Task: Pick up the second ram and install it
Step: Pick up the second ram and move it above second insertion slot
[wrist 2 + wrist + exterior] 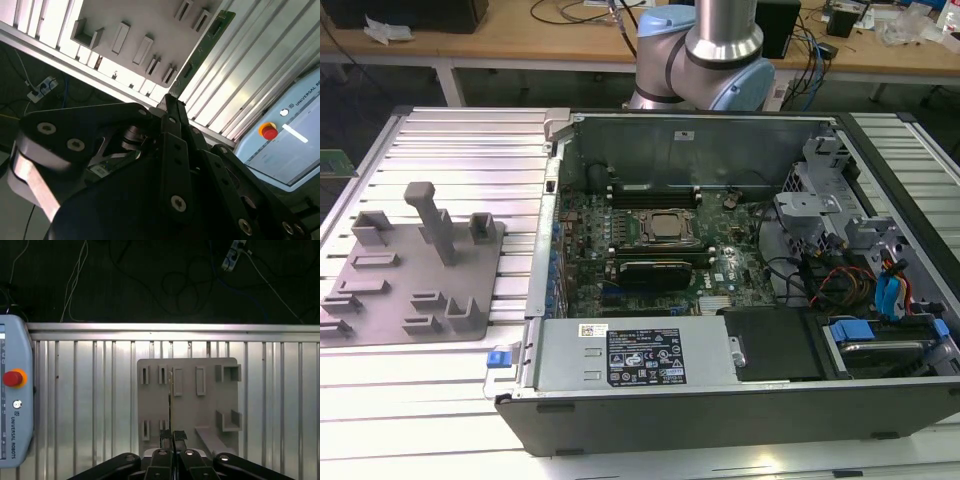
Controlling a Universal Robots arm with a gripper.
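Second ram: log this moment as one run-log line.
second ram | jaws shut on it | over grey fixture plate | not yet installed

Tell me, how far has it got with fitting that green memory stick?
Picking up looks done: the gripper is shut on the second ram, held clear of the grey fixture plate. Left: the stick is not yet in the open computer case.

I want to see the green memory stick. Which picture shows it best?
The second wrist view: the memory stick stretches lengthwise from the end effector, green side showing. In the first wrist view the memory stick is edge-on, a thin line.
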